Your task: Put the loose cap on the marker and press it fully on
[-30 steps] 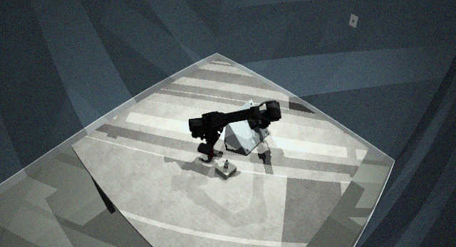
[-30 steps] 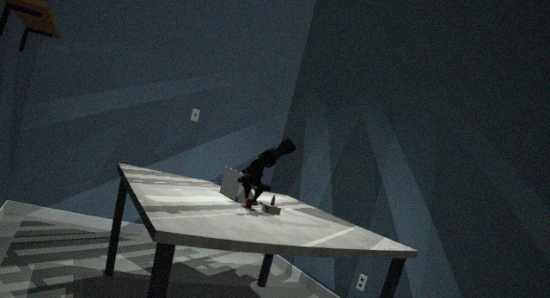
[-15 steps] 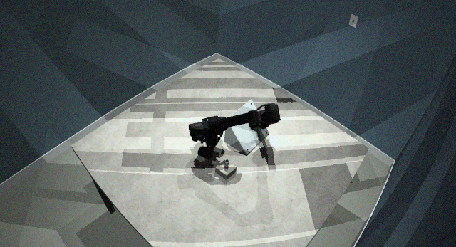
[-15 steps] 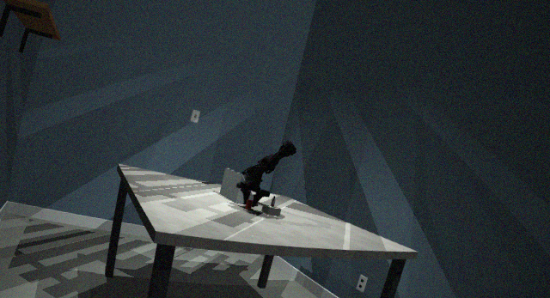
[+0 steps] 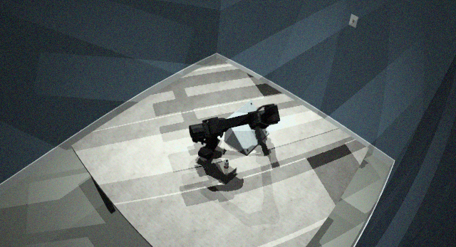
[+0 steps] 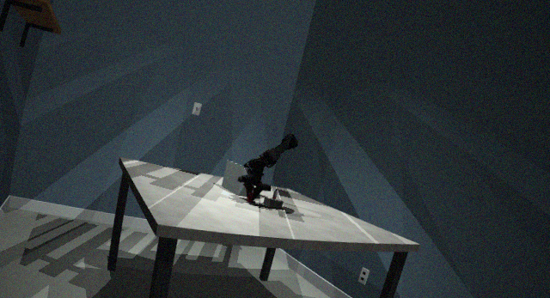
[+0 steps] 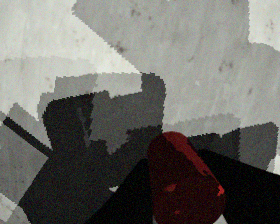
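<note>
The red cap [image 6: 250, 198] [image 7: 187, 187] stands at the arm's foot, on or very near the table; in the top view the arm hides it. My gripper [image 7: 173, 161] [image 6: 251, 196] is low around the cap, with a black finger against each side of it, shut on it. The marker [image 5: 226, 164] [image 6: 275, 194] stands upright in the holder block [image 5: 225, 176] [image 6: 273, 203], a short way to the side of the gripper. The block lies in dark shadow in the top view. The marker and block are not clearly seen in the wrist view.
A pale slanted panel [image 5: 239, 136] [image 6: 232, 176] stands on the table [image 5: 135, 169] [image 6: 206, 216] behind the gripper, beneath the arm's raised links. Hard stripes of shadow cross the table top and darken the area around the gripper.
</note>
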### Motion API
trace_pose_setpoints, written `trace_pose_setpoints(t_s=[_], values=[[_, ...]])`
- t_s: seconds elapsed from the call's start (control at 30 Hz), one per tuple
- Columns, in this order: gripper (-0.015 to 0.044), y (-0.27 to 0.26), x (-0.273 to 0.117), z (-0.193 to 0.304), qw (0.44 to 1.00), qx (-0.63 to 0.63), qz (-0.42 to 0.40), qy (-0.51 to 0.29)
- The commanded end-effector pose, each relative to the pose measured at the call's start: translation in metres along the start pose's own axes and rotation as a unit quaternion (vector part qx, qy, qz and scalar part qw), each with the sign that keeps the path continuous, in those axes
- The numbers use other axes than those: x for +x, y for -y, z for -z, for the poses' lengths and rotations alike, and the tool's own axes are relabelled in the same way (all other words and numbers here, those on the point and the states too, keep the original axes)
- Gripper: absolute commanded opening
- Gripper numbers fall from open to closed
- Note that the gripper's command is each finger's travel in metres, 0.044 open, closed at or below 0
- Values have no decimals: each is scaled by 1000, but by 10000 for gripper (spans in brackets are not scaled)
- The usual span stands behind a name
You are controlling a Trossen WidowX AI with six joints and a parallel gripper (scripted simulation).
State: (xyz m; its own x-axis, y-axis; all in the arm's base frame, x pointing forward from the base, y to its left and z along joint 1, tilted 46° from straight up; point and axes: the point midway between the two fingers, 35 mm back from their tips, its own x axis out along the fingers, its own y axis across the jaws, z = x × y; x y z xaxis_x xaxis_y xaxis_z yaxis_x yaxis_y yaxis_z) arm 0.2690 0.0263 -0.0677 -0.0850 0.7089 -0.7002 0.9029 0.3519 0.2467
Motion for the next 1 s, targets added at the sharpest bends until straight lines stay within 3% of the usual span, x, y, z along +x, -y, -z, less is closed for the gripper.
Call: trace_pose_setpoints(t_s=[0.0, 0.17, 0.97], values=[[93, 0, 1, 0, 1000, 2, -1, -1], [0, -1, -7, 0, 1000, 2, -1, -1], [0, -11, -68, 10, 1000, 2, 0, 1]])
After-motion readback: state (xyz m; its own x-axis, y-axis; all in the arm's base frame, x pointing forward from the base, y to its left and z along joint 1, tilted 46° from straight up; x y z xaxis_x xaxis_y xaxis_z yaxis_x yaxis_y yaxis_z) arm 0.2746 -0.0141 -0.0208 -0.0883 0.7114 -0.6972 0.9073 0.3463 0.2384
